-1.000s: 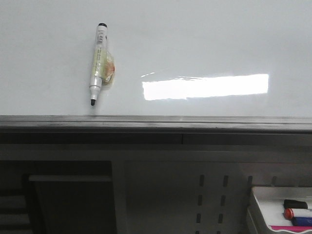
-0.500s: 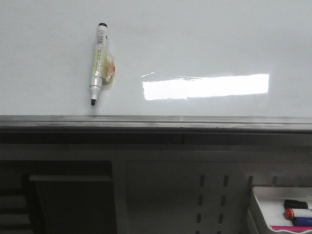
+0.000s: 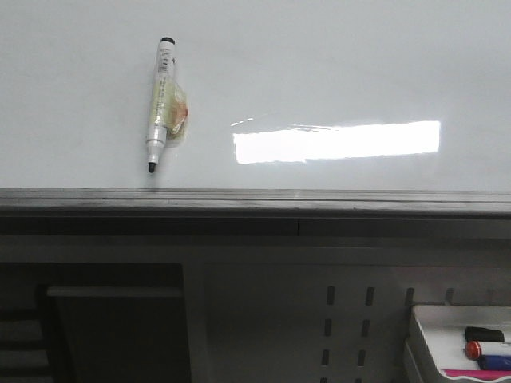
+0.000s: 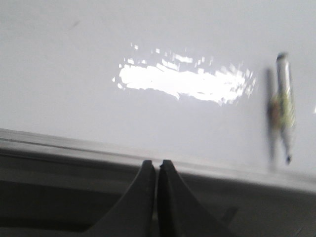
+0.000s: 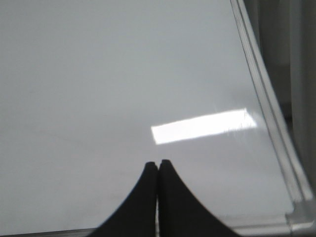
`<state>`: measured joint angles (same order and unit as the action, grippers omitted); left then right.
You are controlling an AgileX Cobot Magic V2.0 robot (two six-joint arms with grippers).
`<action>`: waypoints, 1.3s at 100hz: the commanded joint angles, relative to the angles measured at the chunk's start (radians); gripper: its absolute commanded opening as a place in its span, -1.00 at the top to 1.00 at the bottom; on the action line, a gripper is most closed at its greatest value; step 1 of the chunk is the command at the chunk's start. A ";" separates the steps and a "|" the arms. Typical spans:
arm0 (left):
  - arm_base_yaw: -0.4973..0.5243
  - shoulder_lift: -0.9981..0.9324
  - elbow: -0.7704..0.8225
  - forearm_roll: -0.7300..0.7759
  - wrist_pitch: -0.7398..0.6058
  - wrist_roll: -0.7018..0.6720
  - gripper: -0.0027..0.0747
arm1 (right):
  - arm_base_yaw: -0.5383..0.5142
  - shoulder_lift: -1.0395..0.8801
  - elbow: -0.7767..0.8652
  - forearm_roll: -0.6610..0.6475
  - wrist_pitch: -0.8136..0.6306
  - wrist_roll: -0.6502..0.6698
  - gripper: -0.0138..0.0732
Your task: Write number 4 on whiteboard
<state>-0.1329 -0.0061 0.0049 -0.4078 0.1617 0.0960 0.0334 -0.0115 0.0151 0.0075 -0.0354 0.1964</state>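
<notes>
A marker [image 3: 163, 104] lies on the blank whiteboard [image 3: 335, 72], at ten o'clock from its bright glare. Both the left gripper [image 4: 157, 165] and the right gripper [image 5: 158, 165] are pinched closed, holding nothing (no 4 drawn yet). The left gripper should open wide, then grasp the marker mid-barrel.

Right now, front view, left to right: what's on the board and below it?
Uncapped marker lying on the whiteboard → bright light reflection → white tray holding capped markers, below the board's edge at far right.

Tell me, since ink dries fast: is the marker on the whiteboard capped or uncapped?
Uncapped. The marker lies flat on the whiteboard with its dark writing tip bare at the near end. No loose cap shows beside it.
</notes>
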 commanded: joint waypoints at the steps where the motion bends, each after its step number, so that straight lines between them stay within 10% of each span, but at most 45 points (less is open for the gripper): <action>1: -0.001 -0.006 0.033 -0.272 -0.170 -0.008 0.98 | -0.006 -0.012 0.018 0.127 -0.037 0.014 0.83; 25: -0.004 -0.006 0.015 -0.496 -0.188 -0.008 0.98 | -0.006 -0.012 -0.039 0.282 -0.088 0.016 0.83; 58: -0.003 0.229 -0.320 -0.056 0.018 0.096 0.95 | -0.006 0.195 -0.373 0.110 0.332 -0.028 0.78; 86: -0.007 0.630 -0.523 -0.106 0.218 0.101 -0.27 | 0.003 0.415 -0.561 0.120 0.450 -0.112 -0.16; 130: -0.346 1.079 -0.727 -0.350 0.075 0.301 -0.09 | 0.038 0.445 -0.568 0.174 0.386 -0.112 -0.20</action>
<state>-0.4044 1.0085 -0.6616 -0.7229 0.3517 0.3878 0.0724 0.4115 -0.5166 0.1751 0.4355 0.0937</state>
